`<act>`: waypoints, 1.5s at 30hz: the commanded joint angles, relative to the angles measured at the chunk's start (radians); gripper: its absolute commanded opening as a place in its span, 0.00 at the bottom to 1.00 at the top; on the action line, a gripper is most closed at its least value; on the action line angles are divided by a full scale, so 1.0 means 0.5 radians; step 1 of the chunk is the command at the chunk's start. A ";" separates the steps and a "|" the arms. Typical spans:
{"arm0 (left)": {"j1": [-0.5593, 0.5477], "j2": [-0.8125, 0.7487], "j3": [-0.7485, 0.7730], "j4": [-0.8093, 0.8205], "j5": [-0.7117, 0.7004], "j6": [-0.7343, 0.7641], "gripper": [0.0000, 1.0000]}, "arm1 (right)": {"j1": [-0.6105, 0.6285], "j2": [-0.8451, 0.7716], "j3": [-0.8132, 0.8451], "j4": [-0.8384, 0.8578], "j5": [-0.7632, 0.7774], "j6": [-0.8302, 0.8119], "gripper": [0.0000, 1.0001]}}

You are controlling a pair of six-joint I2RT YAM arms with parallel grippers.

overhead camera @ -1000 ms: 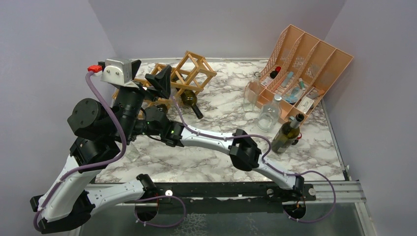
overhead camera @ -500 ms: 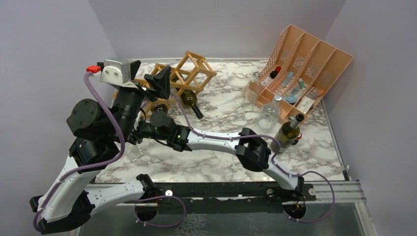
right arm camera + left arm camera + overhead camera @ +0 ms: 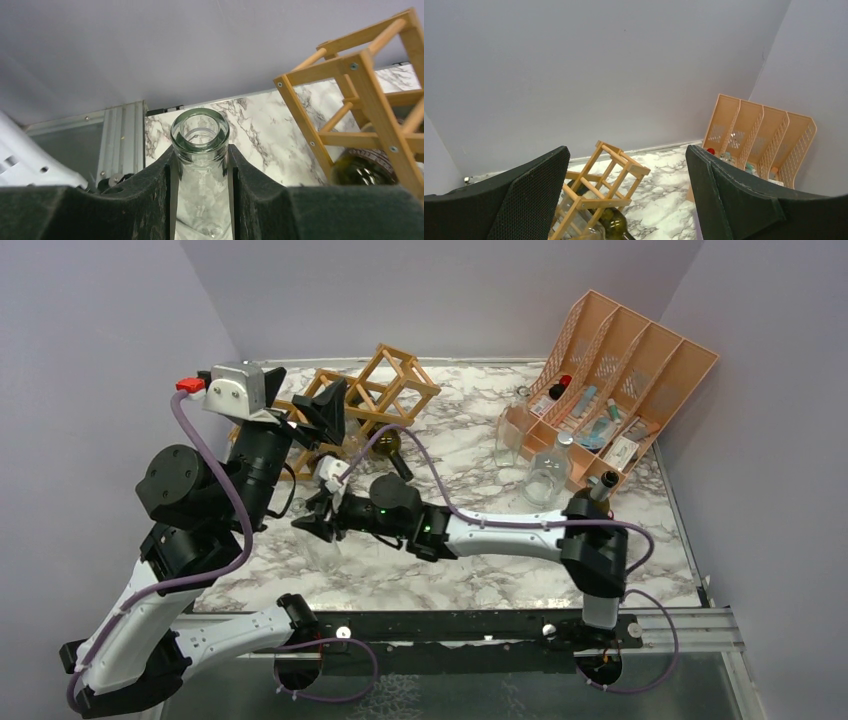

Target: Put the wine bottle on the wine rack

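- Clear glass fills my right wrist view: the wine bottle (image 3: 200, 131) is clamped at the neck, just under the lip, by the right gripper (image 3: 200, 156), one finger on each side.
- Its open mouth faces the wrist camera.
- On the top camera I find that gripper in front of the wine rack (image 3: 385, 390), near it but apart. I cannot tell whether the bottle's base touches the marble table (image 3: 450, 575).
- The rack sits at the back left, with a dark green bottle (image 3: 386, 446) lying in one cell, neck poking out.
- My left gripper (image 3: 626, 150) is raised over the rack, fingers spread wide, holding nothing.
- Another green bottle (image 3: 590, 502) stands just before the peach organizer (image 3: 640, 360).
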 commanded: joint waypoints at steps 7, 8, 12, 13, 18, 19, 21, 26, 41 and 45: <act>0.002 -0.058 -0.231 -0.010 0.005 -0.050 0.99 | 0.018 -0.783 -0.614 0.068 0.369 -0.081 0.01; 0.004 -0.065 -0.250 -0.011 0.003 -0.056 0.99 | 0.017 -0.844 -0.677 0.035 0.438 -0.083 0.01; 0.004 -0.098 -0.424 0.022 -0.037 -0.092 0.99 | 0.018 -1.101 -0.924 -0.070 0.734 -0.050 0.01; 0.004 -0.105 -0.452 0.027 -0.052 -0.098 0.99 | 0.018 -1.162 -0.982 -0.094 0.822 -0.041 0.01; 0.004 -0.116 -0.606 0.052 -0.052 -0.171 0.99 | 0.018 -1.430 -1.169 -0.249 1.262 0.010 0.01; 0.003 -0.114 -0.647 0.059 -0.033 -0.194 0.99 | 0.018 -1.477 -1.184 -0.279 1.356 0.021 0.01; 0.004 -0.102 -0.738 0.078 0.002 -0.244 0.99 | 0.017 -1.552 -1.194 -0.343 1.561 0.046 0.01; 0.002 -0.109 -1.140 0.356 0.264 -0.248 0.99 | 0.018 -1.698 -1.198 -0.440 1.903 0.076 0.01; 0.002 0.031 -1.934 1.453 1.484 -0.133 0.99 | 0.017 -1.991 -0.984 -0.909 1.997 0.153 0.01; 0.004 0.228 -1.933 1.580 1.796 -0.129 0.99 | 0.018 -2.050 -0.955 -0.945 1.937 0.143 0.01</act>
